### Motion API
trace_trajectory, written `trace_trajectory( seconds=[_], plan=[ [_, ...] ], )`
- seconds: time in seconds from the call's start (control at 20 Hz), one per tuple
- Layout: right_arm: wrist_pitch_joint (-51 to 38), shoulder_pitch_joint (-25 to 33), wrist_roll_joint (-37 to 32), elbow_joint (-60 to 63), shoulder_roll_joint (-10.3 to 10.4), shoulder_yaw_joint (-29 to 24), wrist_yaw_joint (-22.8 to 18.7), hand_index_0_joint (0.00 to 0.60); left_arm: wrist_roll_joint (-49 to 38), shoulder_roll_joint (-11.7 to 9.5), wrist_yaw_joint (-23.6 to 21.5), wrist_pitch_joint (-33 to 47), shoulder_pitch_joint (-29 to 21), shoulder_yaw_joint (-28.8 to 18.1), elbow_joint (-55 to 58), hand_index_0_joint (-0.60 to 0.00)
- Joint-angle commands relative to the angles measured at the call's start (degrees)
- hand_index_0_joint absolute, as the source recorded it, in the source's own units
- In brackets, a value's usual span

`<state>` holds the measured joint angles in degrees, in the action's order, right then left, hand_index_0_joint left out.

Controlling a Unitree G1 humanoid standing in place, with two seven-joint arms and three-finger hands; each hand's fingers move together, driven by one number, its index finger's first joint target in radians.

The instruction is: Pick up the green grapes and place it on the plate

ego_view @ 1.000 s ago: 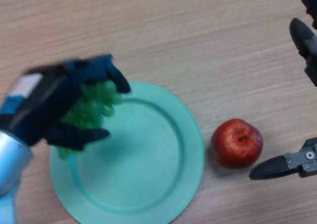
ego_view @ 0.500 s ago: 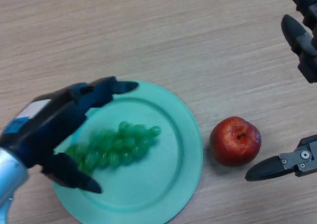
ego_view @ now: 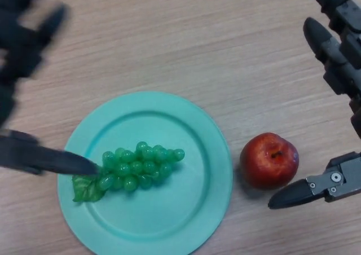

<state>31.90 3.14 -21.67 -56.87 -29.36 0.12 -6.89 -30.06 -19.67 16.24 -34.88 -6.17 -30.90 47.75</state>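
A bunch of green grapes (ego_view: 137, 167) with a leaf at its left end lies on the left half of a mint-green plate (ego_view: 197, 153) on a wood-grain table (ego_view: 186, 40). The robot's left hand (ego_view: 25, 52) is spread wide with fingers straight, its thumb tip well above the grapes. The right hand (ego_view: 333, 69), fingers likewise relaxed and holding nothing, flanks a red apple (ego_view: 269, 160) resting just right of the plate.

Left robot hand (ego_view: 22, 35) motion-smeared, cut by left edge. Right robot hand (ego_view: 338, 57) cut by right edge.
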Motion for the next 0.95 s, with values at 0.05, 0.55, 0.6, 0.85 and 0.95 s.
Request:
trace_trajectory(
  seconds=[0.05, 0.55, 0.6, 0.85, 0.95],
  plan=[
    [-5.3, 2.1, 2.6, -3.1, -0.6, -2.1, -0.8, 0.000, -9.7, -3.8, -3.2, 9.1, 1.7, -6.3, 1.2, 0.000],
    [-0.7, 6.4, 7.6, -3.1, 5.9, 0.9, 2.3, 0.000, -3.3, -0.3, -7.6, 17.8, 8.2, -2.8, 0.8, 0.000],
    [0.0, 6.9, 8.4, -3.1, 7.0, 1.0, 3.2, 0.000, -2.9, -0.1, -7.3, 17.4, 8.5, -2.8, 1.9, 0.000],
    [3.2, 9.0, 10.2, -3.1, 9.9, 0.8, 6.0, 0.000, -4.4, -1.4, -10.1, 12.0, 7.2, -3.6, 5.7, 0.000],
    [3.6, 9.7, 10.7, -3.1, 10.9, 1.5, 6.5, 0.000, -3.6, -1.5, -10.2, 11.2, 7.1, -3.6, 6.8, 0.000]
  ],
)
